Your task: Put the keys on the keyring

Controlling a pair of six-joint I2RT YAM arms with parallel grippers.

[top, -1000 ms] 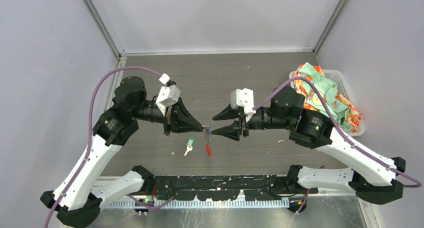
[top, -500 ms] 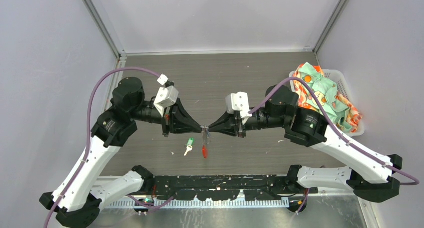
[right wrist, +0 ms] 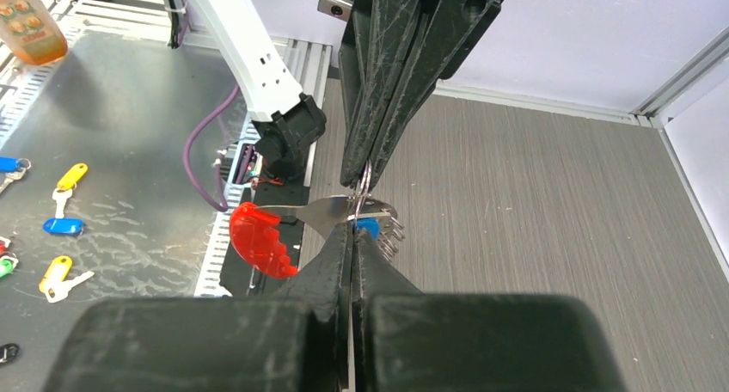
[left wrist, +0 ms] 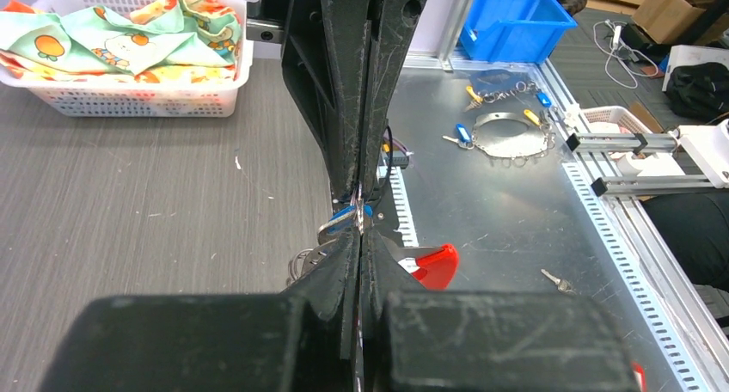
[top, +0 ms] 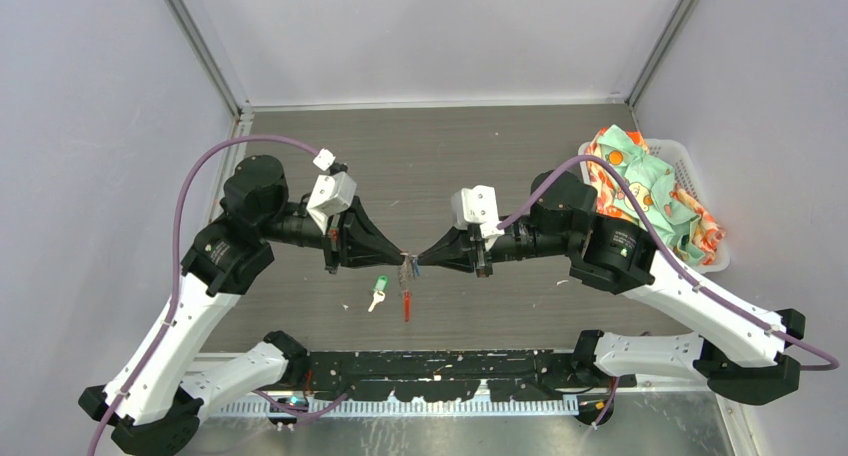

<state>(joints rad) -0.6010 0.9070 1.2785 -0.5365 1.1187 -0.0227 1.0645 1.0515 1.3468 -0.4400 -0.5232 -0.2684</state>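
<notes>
My left gripper [top: 403, 255] and right gripper [top: 418, 260] meet tip to tip above the table's near middle, both shut on the keyring [top: 409, 268]. The keyring shows as thin silver wire loops [left wrist: 301, 261] at the fingertips. A red plastic piece [top: 407, 304] on a flat silver blade hangs from it, the same red piece [right wrist: 254, 238] that the right wrist view shows. One blue-headed key [right wrist: 369, 227] sits right at the pinch point, and this blue key [left wrist: 355, 212] lies beside the right gripper. A green-headed key [top: 378, 289] lies loose on the table, left of the right gripper [right wrist: 354, 229].
A white basket [top: 700, 181] full of patterned cloth stands at the table's right edge. Beyond the near edge is a metal shelf [left wrist: 516, 211] with a small loose key [left wrist: 557, 280], a chain with keys [left wrist: 511, 138] and several coloured key tags [right wrist: 60, 203].
The right gripper has gone from open to shut on the keyring. The hanging red piece has swung slightly left.
</notes>
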